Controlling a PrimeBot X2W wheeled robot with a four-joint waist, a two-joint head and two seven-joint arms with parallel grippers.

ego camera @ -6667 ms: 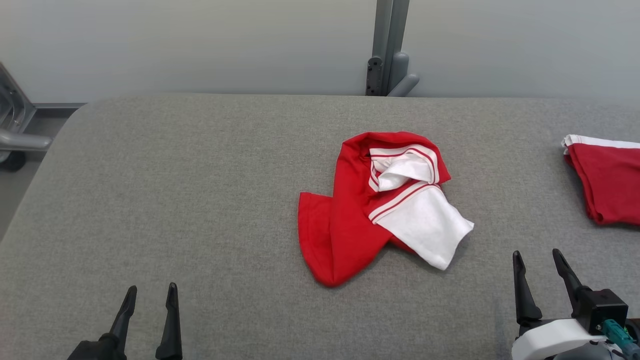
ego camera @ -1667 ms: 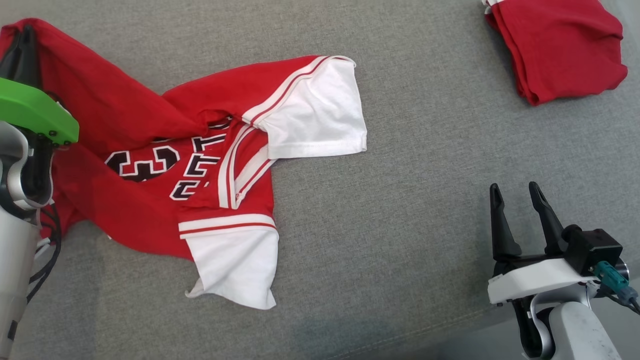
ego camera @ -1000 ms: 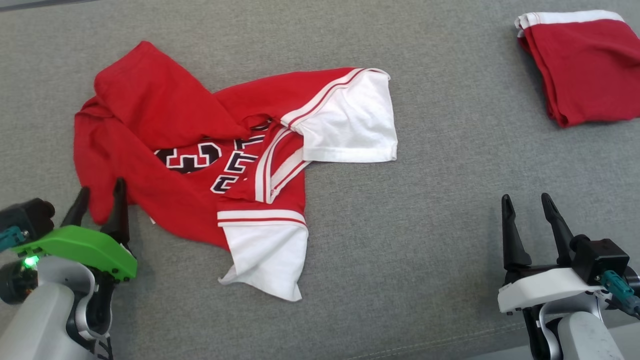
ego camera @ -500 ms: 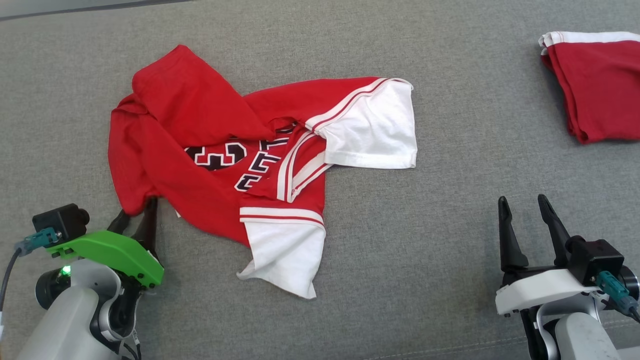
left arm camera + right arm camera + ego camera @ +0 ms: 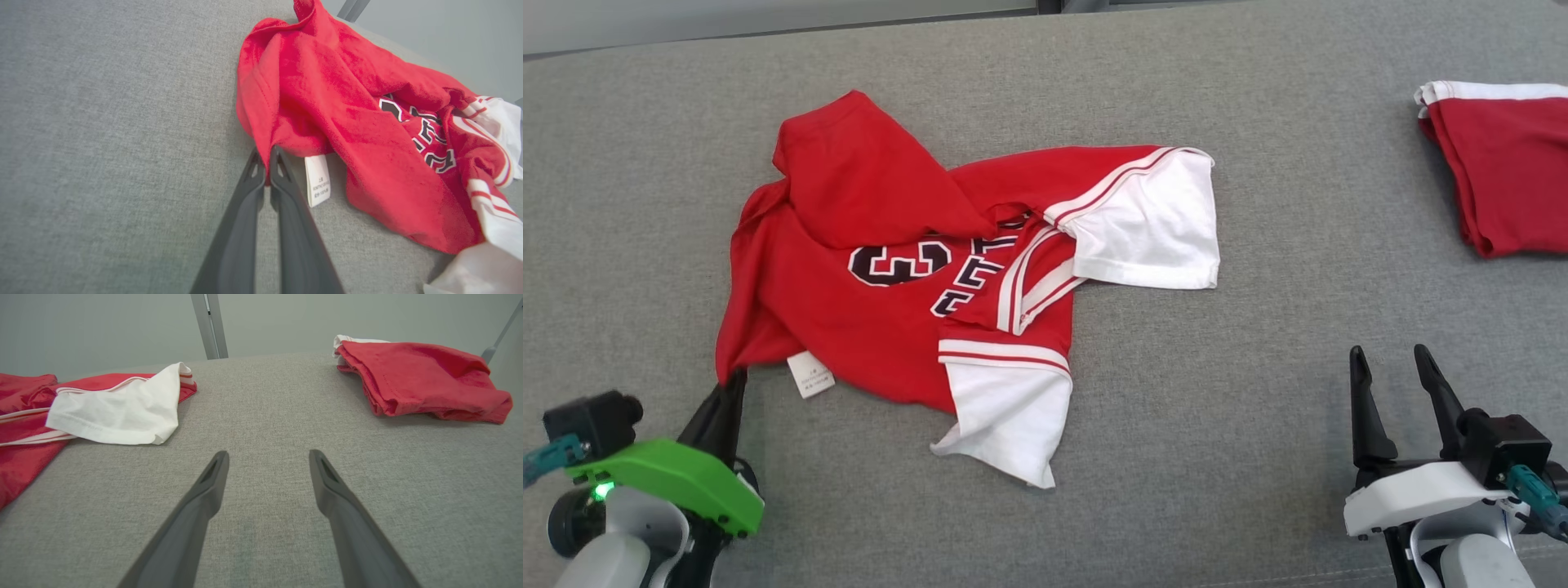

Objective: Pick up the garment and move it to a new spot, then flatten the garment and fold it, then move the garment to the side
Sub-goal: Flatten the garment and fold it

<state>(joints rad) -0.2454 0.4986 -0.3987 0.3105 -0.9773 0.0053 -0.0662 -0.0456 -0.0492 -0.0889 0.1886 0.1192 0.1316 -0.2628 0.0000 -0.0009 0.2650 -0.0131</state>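
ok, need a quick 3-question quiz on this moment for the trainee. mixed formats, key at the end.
1. True or false: the left gripper is shut on an edge of the red jersey.
2. Pick one. The right gripper is: A) open, over the bare grey table; B) shut on the jersey; C) shut with nothing in it.
3. Fill in: in the head view, the folded red garment lies at the table's far ___ side.

Key: 1 true; 2 A; 3 right.
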